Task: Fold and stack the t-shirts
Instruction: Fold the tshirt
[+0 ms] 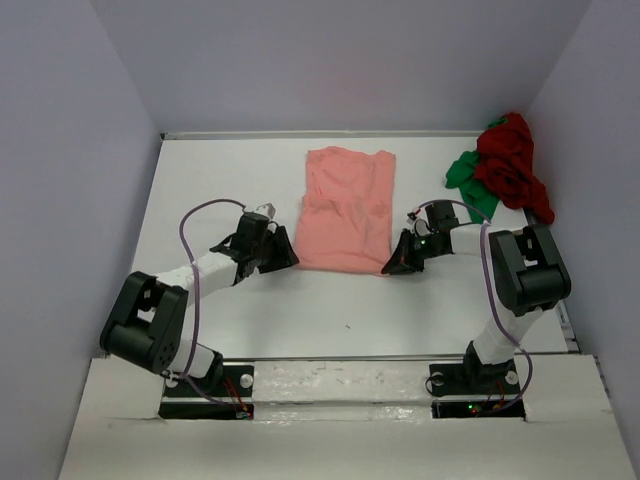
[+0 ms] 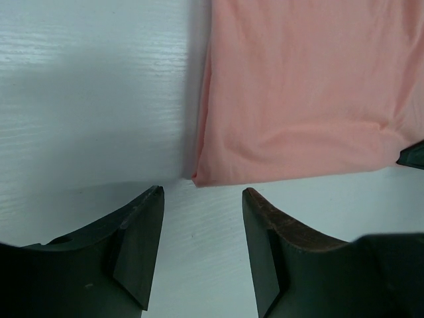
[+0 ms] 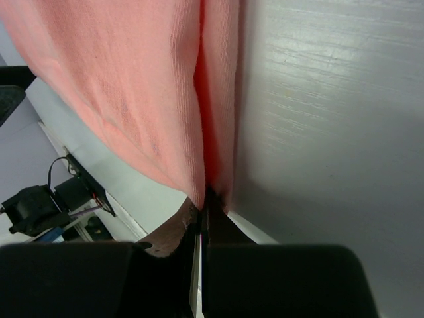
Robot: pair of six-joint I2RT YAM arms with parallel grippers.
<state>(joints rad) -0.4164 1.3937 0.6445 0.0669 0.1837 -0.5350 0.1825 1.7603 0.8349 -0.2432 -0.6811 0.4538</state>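
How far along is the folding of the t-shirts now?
Done: the salmon-pink shirt lies folded lengthwise. In hand: the right gripper pinches its near corner; the left gripper is open at the other. Left: the red shirt and green shirt lie heaped, no stack.

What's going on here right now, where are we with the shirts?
The salmon-pink t-shirt lies flat in the middle of the table, apparently already folded lengthwise. The right gripper is shut on its near right corner. The left gripper is open just short of the near left corner, not touching it. The dark red t-shirt and bright green t-shirt sit bunched together at the far right, unfolded.
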